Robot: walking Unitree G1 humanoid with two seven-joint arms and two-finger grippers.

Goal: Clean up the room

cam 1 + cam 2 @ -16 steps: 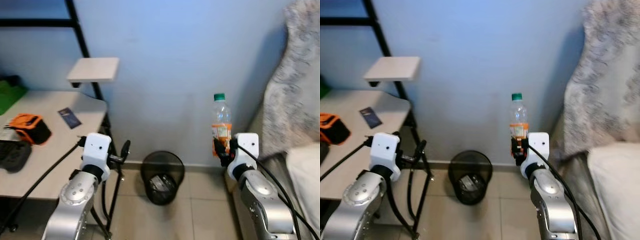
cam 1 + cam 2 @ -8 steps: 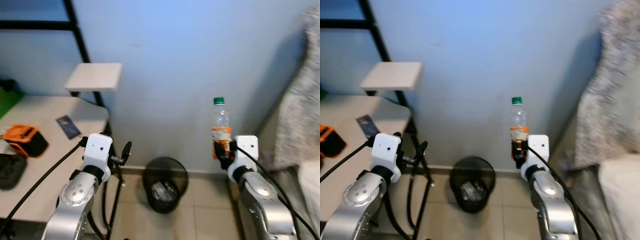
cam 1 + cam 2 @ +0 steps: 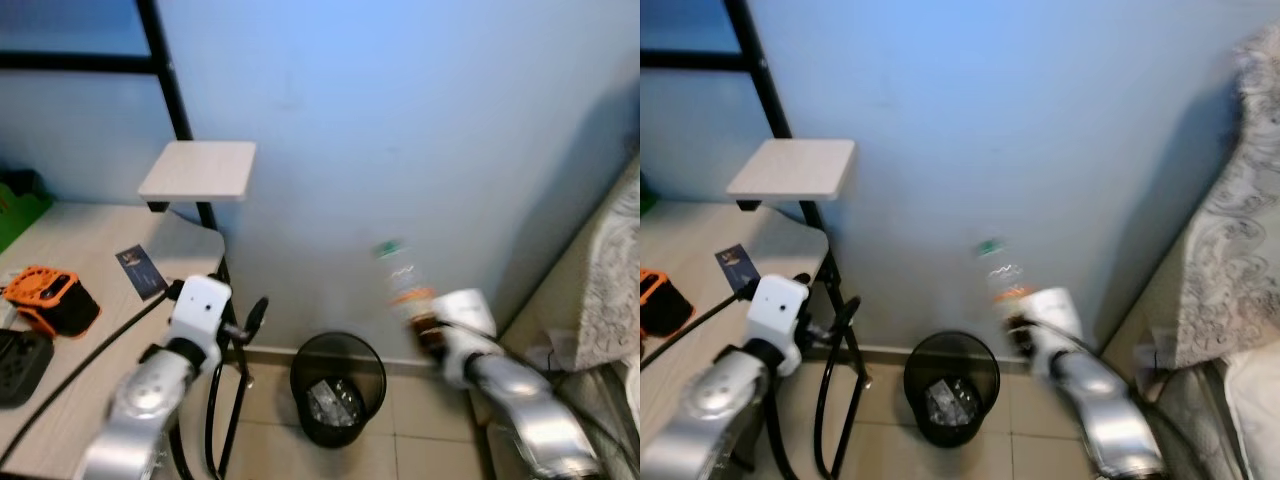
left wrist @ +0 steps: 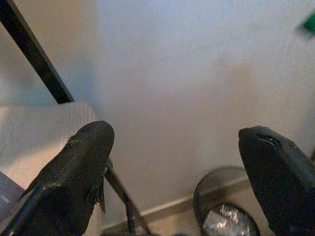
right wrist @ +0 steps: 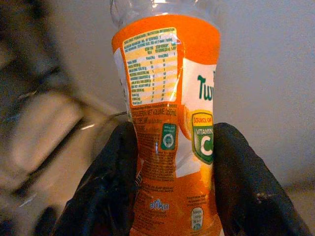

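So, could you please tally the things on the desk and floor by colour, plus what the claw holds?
Orange: 2, the orange pouch and the orange-labelled plastic bottle.
Black: 2, the black mesh wastebasket and the black case.
Blue: 1, the dark blue card.
Green: 1, the green object on the desk.
Total: at least 6.

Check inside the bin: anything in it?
Yes: crumpled clear wrapping lies at the bottom of the bin. Whatever sits beneath it, or against the near wall, is hidden.

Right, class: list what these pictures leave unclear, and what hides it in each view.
1. Clear plastic bottle with orange label: smeared by motion blur in both eye views; its fill level is unreadable.
2. Its green cap: cut off by the left wrist view's edge.
3. Black mesh wastebasket: the contents are too small to identify.
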